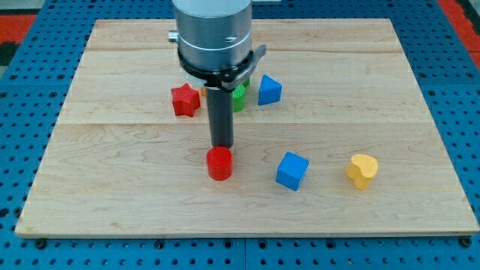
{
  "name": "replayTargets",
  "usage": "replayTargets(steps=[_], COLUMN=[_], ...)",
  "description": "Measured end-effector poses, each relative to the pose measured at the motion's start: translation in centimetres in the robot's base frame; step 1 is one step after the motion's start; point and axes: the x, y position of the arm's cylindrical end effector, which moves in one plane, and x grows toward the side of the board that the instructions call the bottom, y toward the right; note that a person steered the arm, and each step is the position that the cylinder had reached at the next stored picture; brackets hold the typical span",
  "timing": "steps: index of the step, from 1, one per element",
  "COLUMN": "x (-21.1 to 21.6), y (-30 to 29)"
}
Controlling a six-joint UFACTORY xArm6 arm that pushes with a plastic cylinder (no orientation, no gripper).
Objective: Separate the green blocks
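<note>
Green block (239,97), shape not readable, mostly hidden behind the rod, peeking out at about 12 o'clock from board centre, just beside the blue block with the pointed top; two green pieces visible, the second peeking out just behind the first. A sliver of orange (202,91) at the rod's 9 o'clock side, too hidden to name.

Wooden board (112,187) filling most of the view, on a blue pegboard surface (22,112). Grey cylindrical arm housing (214,30) dropping in from the view's top, ending in the dark rod (221,116). No gripper on this rig, so no opening or closing to report, nothing held.

My tip (221,145) near board centre, just at 12 o'clock of the red cylinder (220,163), touching or nearly so; contact not certain. Green blocks at 12 to 1 o'clock of the tip, apart from it.

Blue cube (292,171) at 4 o'clock of the tip. Blue block with pointed top (269,90) at 1 o'clock. Red star-shaped block (185,100) at 11 o'clock. Yellow heart-shaped block (362,170) at 3 to 4 o'clock, beyond the blue cube, well apart from the green.
</note>
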Motion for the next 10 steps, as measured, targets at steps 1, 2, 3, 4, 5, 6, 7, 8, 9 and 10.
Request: replayTargets(steps=[1, 2, 3, 4, 5, 6, 7, 8, 9, 10], x=[1.8, 0.0, -4.3, -6.0, -9.7, -12.9, -11.7, -8.4, -6.8, -8.0], y=[-0.6, -0.8, 2.3, 12.0, 16.2, 11.3, 4.8, 0.6, 0.1, 2.5])
